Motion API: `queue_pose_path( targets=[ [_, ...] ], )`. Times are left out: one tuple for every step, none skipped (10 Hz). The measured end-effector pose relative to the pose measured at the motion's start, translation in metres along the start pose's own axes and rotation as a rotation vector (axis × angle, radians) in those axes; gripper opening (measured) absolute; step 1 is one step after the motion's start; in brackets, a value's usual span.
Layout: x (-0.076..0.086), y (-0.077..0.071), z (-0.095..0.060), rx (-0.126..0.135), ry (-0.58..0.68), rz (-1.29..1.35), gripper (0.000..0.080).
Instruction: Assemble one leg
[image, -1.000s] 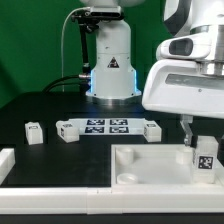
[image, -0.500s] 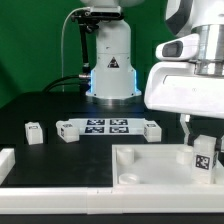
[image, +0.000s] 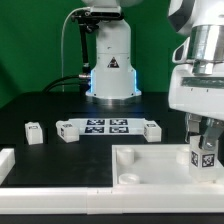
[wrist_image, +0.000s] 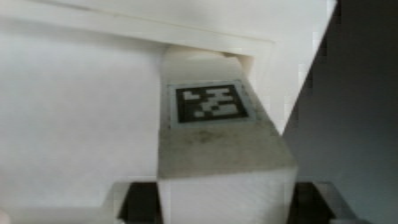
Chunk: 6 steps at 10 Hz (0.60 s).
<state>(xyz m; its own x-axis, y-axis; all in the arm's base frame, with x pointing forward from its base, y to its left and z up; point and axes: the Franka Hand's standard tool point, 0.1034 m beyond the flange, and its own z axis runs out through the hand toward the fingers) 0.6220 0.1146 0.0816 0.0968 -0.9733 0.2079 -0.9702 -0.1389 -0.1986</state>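
End effector (image: 203, 141) clamped on leg (image: 204, 156), plate (image: 150, 160) socket beneath; keep leg upright, lower slowly, align before pressing.

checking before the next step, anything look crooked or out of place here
Nothing stands out. The hand holds the leg upright over the plate at the exterior view's right; another leg sits squarely beside the marker board.

White plate (image: 150, 165), marker board (image: 105, 126), dark table (image: 40, 105)

Bright, even lighting; soft low-resolution exterior view, blurred overexposed whites at the wrist.
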Motion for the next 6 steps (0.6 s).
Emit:
queue_pose_path(
  targets=[
    [0.0018,0.0007,-0.0002,-0.008,-0.009,0.099,0.0297],
    [0.0017,0.001,0.0004,-0.012,-0.012,0.18,0.0298],
    [0.0014,0.001,0.0002,-0.017,-0.015,0.248,0.0298],
    [0.001,0.0009,-0.0003,-0.027,-0.02,0.334,0.03],
    [0.0006,0.0006,0.0005,-0.028,-0.024,0.348,0.03],
    [-0.0003,0.0002,0.0,-0.034,-0.027,0.376,0.03]
  ],
)
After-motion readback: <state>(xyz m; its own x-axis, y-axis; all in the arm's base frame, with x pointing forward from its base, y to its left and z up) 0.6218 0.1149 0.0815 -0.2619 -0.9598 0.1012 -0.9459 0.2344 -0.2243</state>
